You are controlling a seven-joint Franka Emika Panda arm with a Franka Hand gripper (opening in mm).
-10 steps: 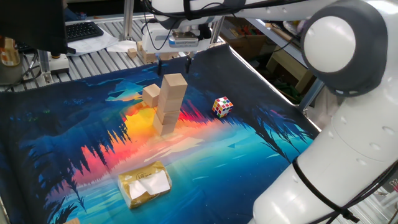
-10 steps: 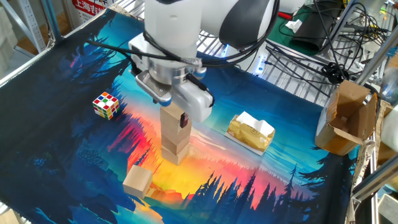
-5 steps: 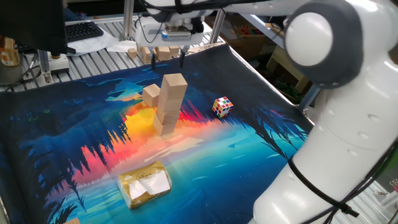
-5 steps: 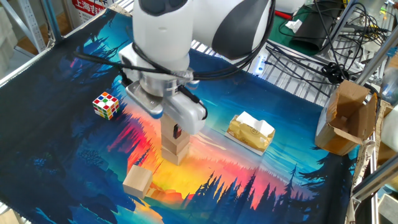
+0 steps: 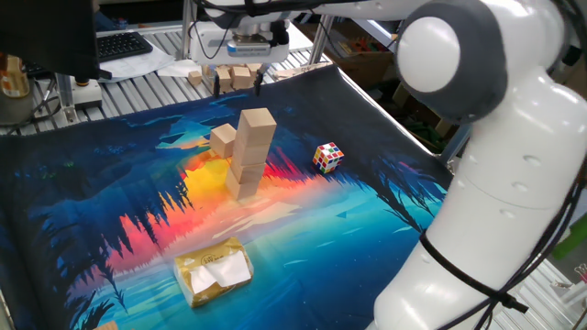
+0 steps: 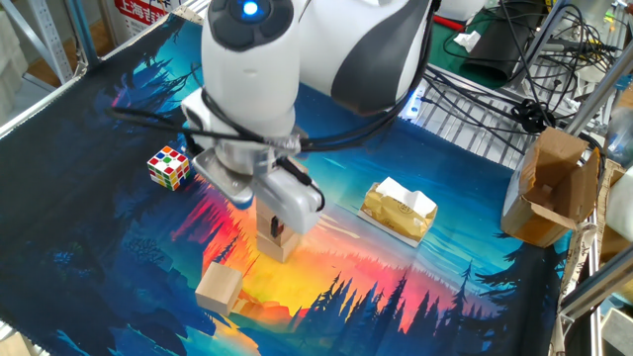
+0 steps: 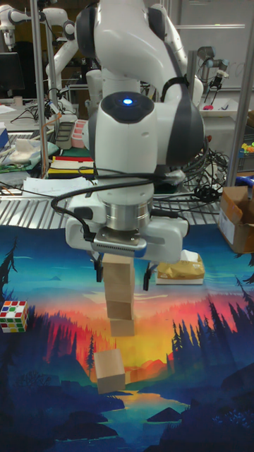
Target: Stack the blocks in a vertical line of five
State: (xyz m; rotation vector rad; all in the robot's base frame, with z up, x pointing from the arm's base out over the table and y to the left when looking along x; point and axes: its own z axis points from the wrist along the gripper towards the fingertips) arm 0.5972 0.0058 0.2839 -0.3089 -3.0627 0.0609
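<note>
A stack of light-tan wooden blocks (image 5: 249, 151) stands upright in the middle of the mat; its base (image 6: 279, 240) shows under the arm, and its upper cubes (image 7: 118, 281) show in the tall fixed view. One loose block (image 5: 222, 140) (image 6: 220, 287) (image 7: 109, 369) lies on the mat beside the stack. My gripper (image 5: 238, 88) (image 7: 121, 277) hangs open and empty, higher than the stack's top and toward the mat's far edge. Neither finger touches a block. In another fixed view the arm hides the upper part of the stack.
A multicoloured puzzle cube (image 5: 328, 157) (image 6: 168, 166) sits on the mat right of the stack. A yellowish wrapped packet (image 5: 214, 270) (image 6: 399, 210) lies near the front. Small wooden pieces (image 5: 229, 75) lie on the metal table behind. A cardboard box (image 6: 554, 188) stands on the mat's corner.
The open gripper has drifted away from the stack's top toward the far edge of the mat. The stack and loose block have not moved.
</note>
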